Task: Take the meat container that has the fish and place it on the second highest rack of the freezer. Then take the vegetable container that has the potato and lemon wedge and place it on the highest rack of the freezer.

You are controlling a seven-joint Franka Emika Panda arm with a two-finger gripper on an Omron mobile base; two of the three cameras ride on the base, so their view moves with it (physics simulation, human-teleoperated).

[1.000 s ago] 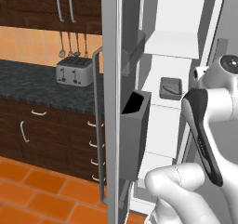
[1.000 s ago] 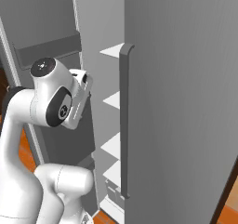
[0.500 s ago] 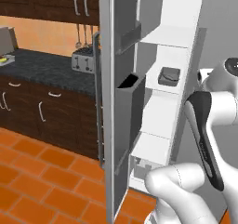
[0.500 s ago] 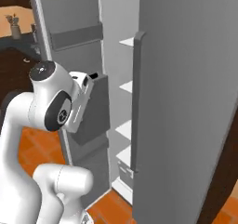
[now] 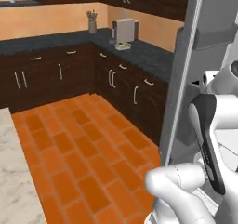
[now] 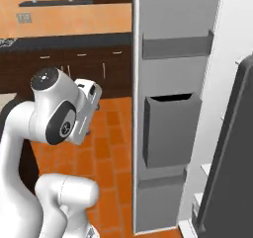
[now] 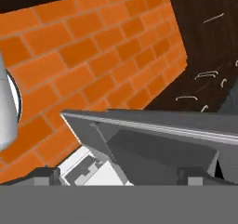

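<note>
Freezer [image 6: 168, 59] stands with its door swung open: the door's inner face with grey bins fills the centre of the right base view, its edge the right of the left base view. Gripper [image 7: 118, 179], at the bottom of the hand view, has its fingers spread apart and empty, aimed down at the door's rim. Main risk, as a judgement: the arm [image 6: 59, 118], at left, clips the open door as the base moves. Dark cabinets [image 5: 69, 74] and counter [image 5: 139, 53] line the upper left; a coffee machine [image 5: 124, 31] sits there. Orange floor [image 5: 83, 153] lies between.
</note>
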